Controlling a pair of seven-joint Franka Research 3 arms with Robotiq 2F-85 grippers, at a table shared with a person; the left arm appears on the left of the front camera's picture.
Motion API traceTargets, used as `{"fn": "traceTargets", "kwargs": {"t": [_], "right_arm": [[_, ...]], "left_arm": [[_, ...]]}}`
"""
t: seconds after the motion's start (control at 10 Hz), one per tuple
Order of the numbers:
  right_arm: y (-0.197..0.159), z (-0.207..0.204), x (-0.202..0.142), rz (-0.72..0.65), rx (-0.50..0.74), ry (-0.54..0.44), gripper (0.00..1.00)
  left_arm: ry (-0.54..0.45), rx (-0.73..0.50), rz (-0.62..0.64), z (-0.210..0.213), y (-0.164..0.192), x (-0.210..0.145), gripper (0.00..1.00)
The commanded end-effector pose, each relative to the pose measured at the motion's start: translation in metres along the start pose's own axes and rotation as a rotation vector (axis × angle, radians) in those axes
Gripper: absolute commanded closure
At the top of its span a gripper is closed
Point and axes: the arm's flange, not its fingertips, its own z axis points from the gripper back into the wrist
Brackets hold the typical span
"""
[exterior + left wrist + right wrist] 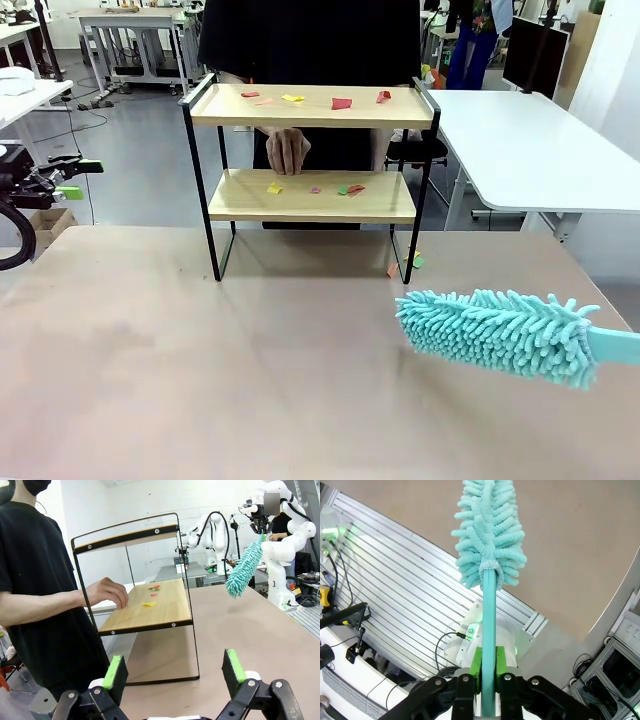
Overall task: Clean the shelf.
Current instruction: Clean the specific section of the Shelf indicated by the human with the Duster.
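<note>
The matte brown surface [200,380] carries the two-tier shelf [300,210] at its far middle: two pale wooden boards in a thin black metal frame. I hold a fluffy teal microfibre duster [495,332] over the near right, its smooth handle clamped in my right tool [488,662]. My left tool [174,670]: pads apart, empty. Small coloured paper scraps [341,103] litter both boards.

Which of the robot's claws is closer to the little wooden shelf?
Left. The left gripper is open just left of the shelf; the right gripper, holding the duster, is farther off past its right end.
</note>
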Motion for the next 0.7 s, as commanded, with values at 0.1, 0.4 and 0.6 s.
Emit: {"fn": "traceTargets", "kwargs": {"t": [0.1, 0.4, 0.6], "right_arm": [[0.0048, 0.0033, -0.0074, 0.010, 0.006, -0.007, 0.87], [0.0048, 0.0033, -0.0074, 0.010, 0.006, -0.007, 0.87], [0.0048, 0.0033, -0.0074, 0.010, 0.006, -0.007, 0.87]], "left_arm": [[0.005, -0.006, -0.012, -0.0001, -0.0009, 0.0022, 0.00], [0.005, -0.006, -0.012, -0.0001, -0.0009, 0.0022, 0.00], [0.005, -0.006, -0.012, -0.0001, -0.0009, 0.0022, 0.00]]}}
